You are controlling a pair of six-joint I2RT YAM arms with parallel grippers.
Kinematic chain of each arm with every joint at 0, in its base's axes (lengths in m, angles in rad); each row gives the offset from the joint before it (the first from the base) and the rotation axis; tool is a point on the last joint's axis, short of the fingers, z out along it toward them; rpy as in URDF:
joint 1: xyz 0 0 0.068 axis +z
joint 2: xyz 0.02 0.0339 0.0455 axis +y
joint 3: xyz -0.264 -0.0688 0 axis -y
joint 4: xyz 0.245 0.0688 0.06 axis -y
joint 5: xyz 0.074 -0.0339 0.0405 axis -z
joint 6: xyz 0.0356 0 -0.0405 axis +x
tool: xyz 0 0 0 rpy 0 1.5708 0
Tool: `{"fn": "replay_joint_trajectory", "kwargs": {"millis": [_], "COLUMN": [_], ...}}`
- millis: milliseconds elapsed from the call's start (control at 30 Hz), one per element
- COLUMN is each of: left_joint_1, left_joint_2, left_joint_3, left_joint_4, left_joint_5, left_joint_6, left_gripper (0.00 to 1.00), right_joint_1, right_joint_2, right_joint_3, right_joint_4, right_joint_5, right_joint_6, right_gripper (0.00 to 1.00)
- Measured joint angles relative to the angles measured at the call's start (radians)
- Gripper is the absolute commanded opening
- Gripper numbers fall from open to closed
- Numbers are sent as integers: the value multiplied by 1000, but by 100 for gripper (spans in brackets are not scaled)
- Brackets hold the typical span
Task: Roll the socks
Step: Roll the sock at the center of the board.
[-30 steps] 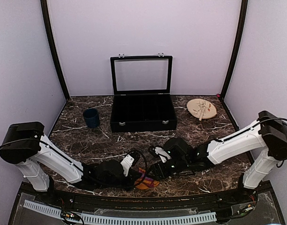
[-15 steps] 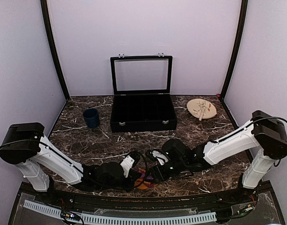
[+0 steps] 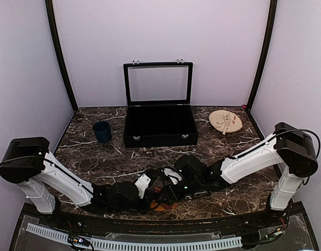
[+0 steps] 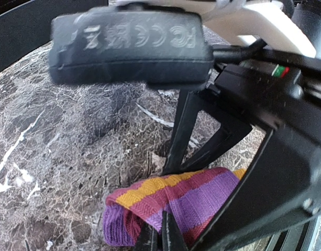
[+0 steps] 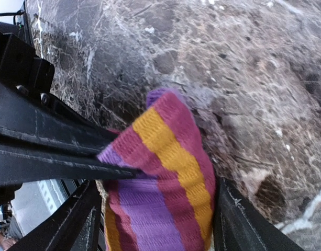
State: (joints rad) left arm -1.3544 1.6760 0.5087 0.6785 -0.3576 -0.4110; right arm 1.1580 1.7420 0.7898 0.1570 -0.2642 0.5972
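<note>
Both arms lie low at the near edge of the table (image 3: 97, 157), hands meeting over the striped sock (image 4: 191, 201) – maroon, purple and orange bands, bunched on the marble. Left hand (image 4: 161, 238) is clenched, fingertips pinching the sock's near edge. Right hand (image 5: 160, 219) is spread wide, one finger on each side of the sock bundle – cannot tell if they press it. Further back: dark blue cup (image 3: 102, 131) at left, open black case (image 3: 160, 133) in the middle, wooden plate (image 3: 225, 122) at right.
</note>
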Motion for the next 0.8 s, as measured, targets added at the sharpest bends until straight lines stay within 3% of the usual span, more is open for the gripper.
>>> {"fn": "replay_joint_trajectory", "kwargs": {"millis": [500,800], "left_joint_1": [-3,-7], "left_joint_2": [0,0], "left_joint_3": [2,2], "left_joint_4": [0,0], "left_joint_5": [-19,-22], "left_joint_6": [4,-2], "left_gripper": [0,0], "right_joint_1": [32,42], "right_joint_2": [29,25], "right_joint_3": [21,9], "right_joint_4": [-10,-14], "right_joint_5": [38,35], "right_joint_6": [-31,-31], "right_gripper": [56,39]}}
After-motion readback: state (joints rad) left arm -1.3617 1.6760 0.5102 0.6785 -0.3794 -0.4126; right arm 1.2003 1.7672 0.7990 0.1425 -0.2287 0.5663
